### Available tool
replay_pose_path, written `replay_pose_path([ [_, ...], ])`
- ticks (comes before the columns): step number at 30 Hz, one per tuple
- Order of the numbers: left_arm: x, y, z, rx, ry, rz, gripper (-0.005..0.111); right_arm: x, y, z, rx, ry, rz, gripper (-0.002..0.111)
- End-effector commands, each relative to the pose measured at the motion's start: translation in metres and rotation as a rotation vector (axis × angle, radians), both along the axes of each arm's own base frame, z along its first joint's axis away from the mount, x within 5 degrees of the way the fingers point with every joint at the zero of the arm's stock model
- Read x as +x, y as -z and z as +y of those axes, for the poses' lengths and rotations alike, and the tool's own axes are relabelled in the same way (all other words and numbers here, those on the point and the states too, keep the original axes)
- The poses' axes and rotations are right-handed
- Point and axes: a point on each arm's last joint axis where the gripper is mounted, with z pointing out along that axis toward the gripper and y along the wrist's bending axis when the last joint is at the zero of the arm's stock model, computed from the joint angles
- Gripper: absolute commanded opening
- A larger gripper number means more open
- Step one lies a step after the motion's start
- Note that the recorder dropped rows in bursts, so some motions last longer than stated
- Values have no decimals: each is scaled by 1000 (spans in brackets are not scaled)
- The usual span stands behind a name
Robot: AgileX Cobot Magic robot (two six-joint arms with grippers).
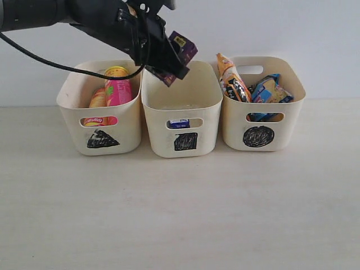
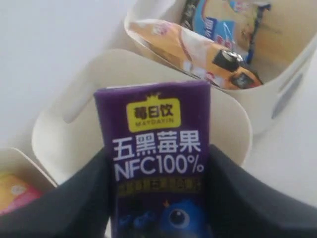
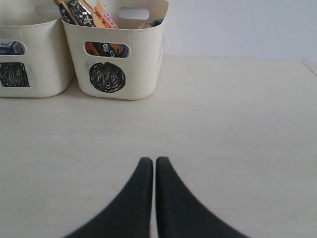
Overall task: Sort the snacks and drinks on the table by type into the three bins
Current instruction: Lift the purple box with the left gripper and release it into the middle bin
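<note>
Exterior view shows your left gripper (image 1: pixel 171 59) clamped on the dark purple juice carton (image 1: pixel 183 48), held tilted above the square-marked bin (image 1: pixel 209 100). The blue and white carton (image 1: pixel 180 123) shows through that bin's slot. The pink chip tube (image 1: pixel 118 87) and yellow chip tube (image 1: pixel 98 99) stand in the triangle-marked bin (image 1: pixel 70 98). The orange-black packet (image 1: pixel 232 79) and blue-white packet (image 1: pixel 270 90) sit in the circle-marked bin (image 1: pixel 295 101). Your right gripper (image 3: pixel 154 168), pressed closed and empty, hovers over the table (image 3: pixel 237 148). Only this carton's release looks left.

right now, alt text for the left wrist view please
A purple juice carton is gripped between the left gripper's dark fingers, over an open cream bin. Behind it, another bin holds crinkly snack packets.
</note>
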Motion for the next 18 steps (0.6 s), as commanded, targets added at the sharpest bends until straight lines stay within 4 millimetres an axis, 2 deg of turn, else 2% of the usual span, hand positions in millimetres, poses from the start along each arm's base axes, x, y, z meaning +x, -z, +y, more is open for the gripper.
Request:
replay_pose_path([
  [1, 18, 4, 3, -60, -35, -89, 4, 0, 1, 0, -3, 2, -9, 0],
  [10, 46, 38, 6, -90, -82, -154, 4, 0, 1, 0, -5, 1, -9, 0],
  [18, 56, 56, 3, -105, -91, -187, 4, 0, 1, 0, -5, 1, -9, 0],
])
